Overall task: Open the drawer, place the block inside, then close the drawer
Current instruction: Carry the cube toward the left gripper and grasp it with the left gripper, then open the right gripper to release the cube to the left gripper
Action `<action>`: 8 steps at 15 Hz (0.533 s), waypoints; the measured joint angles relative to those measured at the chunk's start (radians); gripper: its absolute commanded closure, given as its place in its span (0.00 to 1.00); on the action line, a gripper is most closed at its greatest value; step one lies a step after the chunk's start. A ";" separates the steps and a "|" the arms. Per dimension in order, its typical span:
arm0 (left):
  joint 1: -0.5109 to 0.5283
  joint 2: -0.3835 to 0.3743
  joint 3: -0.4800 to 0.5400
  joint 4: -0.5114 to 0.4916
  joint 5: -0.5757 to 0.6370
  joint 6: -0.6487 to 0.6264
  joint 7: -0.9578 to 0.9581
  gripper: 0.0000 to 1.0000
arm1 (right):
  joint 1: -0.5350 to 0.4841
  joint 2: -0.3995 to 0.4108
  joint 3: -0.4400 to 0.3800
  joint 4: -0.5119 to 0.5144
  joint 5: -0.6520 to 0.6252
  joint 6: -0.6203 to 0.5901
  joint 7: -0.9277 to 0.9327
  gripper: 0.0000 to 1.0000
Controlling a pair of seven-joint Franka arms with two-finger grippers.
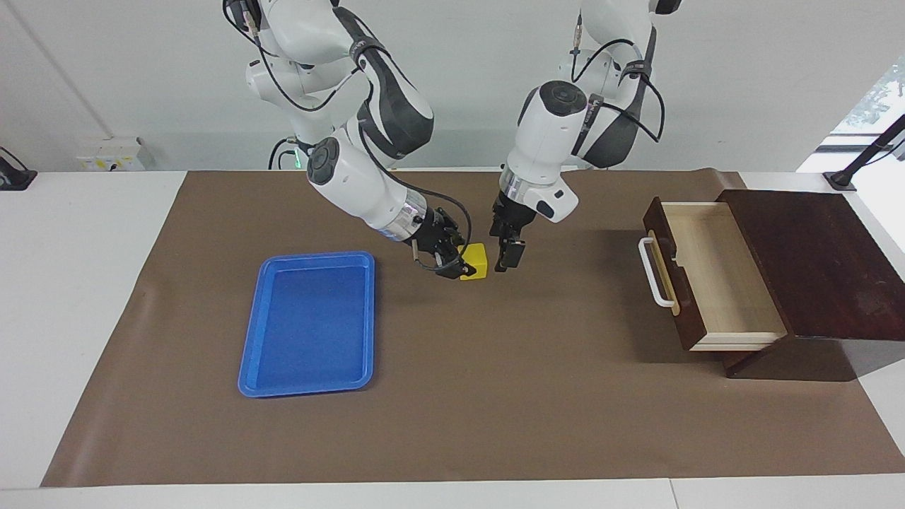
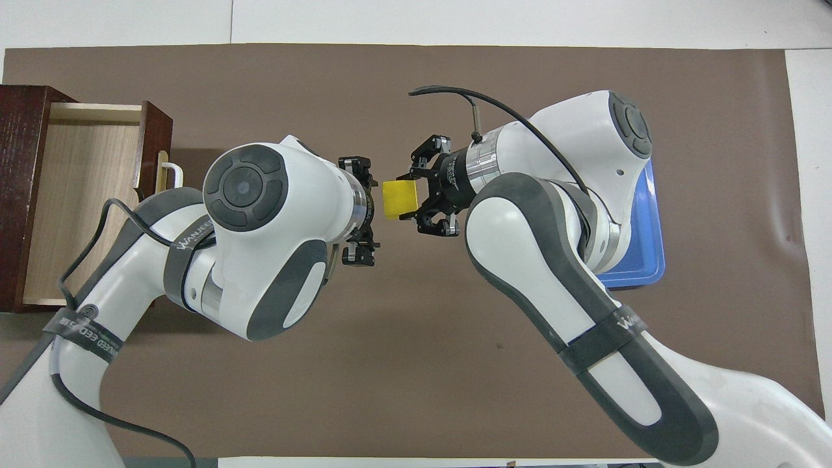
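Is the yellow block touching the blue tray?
Apart. The facing view shows the block held up in the right gripper, with bare brown mat between it and the tray.

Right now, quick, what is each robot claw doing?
Right gripper: shut on the yellow block, up over the brown mat.
Left gripper: open, empty, beside the block.

A robotics lab: two white arms [image 1: 368,177] at a counter [image 1: 85,283] with a brown mat [image 1: 495,389], beside a plain white wall [image 1: 763,85].
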 measured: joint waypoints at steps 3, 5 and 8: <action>-0.009 0.002 0.003 -0.009 -0.002 0.031 -0.028 0.00 | -0.003 0.002 -0.004 -0.003 0.002 0.000 0.016 1.00; -0.010 0.002 0.003 -0.012 -0.002 0.044 -0.041 0.00 | -0.004 0.002 -0.005 -0.003 0.002 0.000 0.017 1.00; -0.011 0.004 0.005 -0.013 -0.004 0.101 -0.099 0.00 | -0.002 0.003 -0.003 -0.003 0.004 0.000 0.017 1.00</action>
